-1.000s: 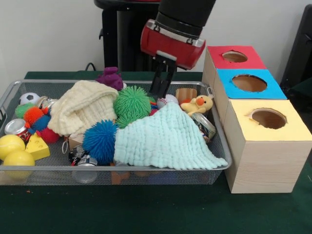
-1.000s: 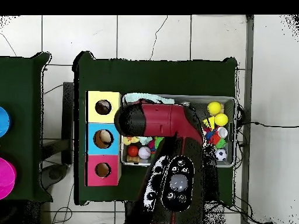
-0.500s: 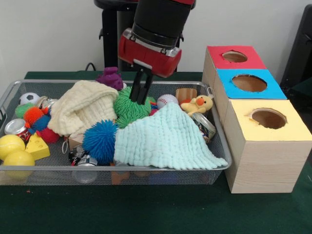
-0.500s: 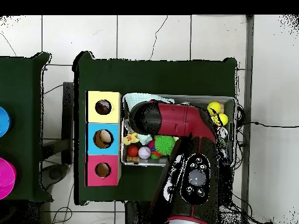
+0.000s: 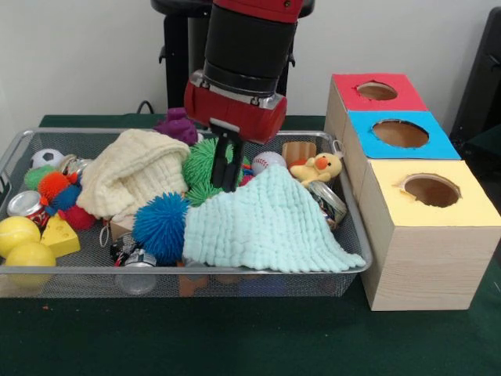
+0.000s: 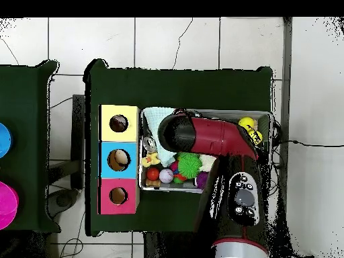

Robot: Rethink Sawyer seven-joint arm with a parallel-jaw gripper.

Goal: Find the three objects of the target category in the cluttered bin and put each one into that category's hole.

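My gripper (image 5: 225, 186) hangs low in the wire bin (image 5: 196, 270), its tips down at the right side of the green spiky ball (image 5: 200, 166) and at the upper edge of the mint cloth (image 5: 262, 223). A blue spiky ball (image 5: 159, 227) lies in front of it, with a cream cloth (image 5: 133, 180) to the left. A baseball (image 5: 268, 161), a wooden cup (image 5: 298, 151) and a yellow duck (image 5: 317, 167) lie to the right. In the overhead view my arm (image 6: 208, 141) covers the gripper; the green spiky ball (image 6: 189, 163) shows beside it.
Three boxes with holes stand right of the bin: red (image 5: 376, 90), blue (image 5: 401, 133), yellow (image 5: 432, 190). The bin's left end holds yellow balls (image 5: 17, 235), a cheese wedge (image 5: 59, 235), a can (image 5: 27, 205) and a soccer ball (image 5: 47, 157). A purple toy (image 5: 177, 125) sits at the back.
In the front view my gripper has swung left from above the baseball and wooden cup to the green spiky ball and come down lower. Nothing in the bin has visibly shifted.
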